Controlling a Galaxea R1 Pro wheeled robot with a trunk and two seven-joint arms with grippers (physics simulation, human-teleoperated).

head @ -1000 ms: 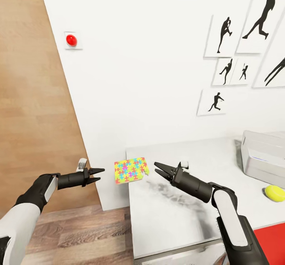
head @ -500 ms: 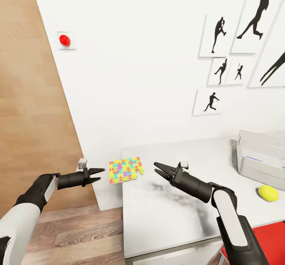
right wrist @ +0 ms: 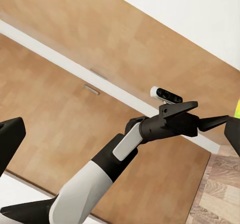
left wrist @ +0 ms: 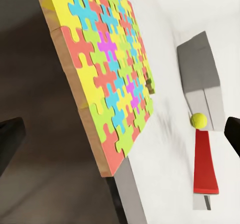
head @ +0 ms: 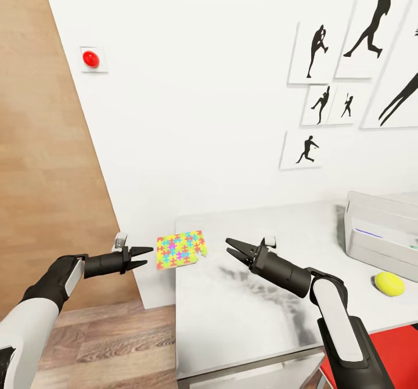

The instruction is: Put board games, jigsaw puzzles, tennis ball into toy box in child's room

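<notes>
A yellow jigsaw puzzle [head: 180, 249] with many-coloured piece shapes lies at the table's [head: 255, 313] far left corner, overhanging the edge. My left gripper [head: 149, 256] hangs open just left of it, off the table and apart from it. In the left wrist view the jigsaw puzzle [left wrist: 105, 78] lies ahead between the spread fingers. My right gripper [head: 227, 245] is open above the table, a little right of the puzzle, holding nothing. The tennis ball [head: 389, 283] rests at the far right, in front of the light grey toy box [head: 377, 229]. The board games and bed are out of view.
A white wall with black sports silhouettes [head: 348, 46] and a red button [head: 90, 59] stands behind the table. A wooden panel [head: 46, 162] and wood floor [head: 110, 342] lie to the left. A flat red surface [head: 397, 354] shows at the lower right.
The whole picture has shifted left, so the camera moved. The puzzle and table corner now sit closer to my left gripper. Both arms keep the same pose, both grippers open.
</notes>
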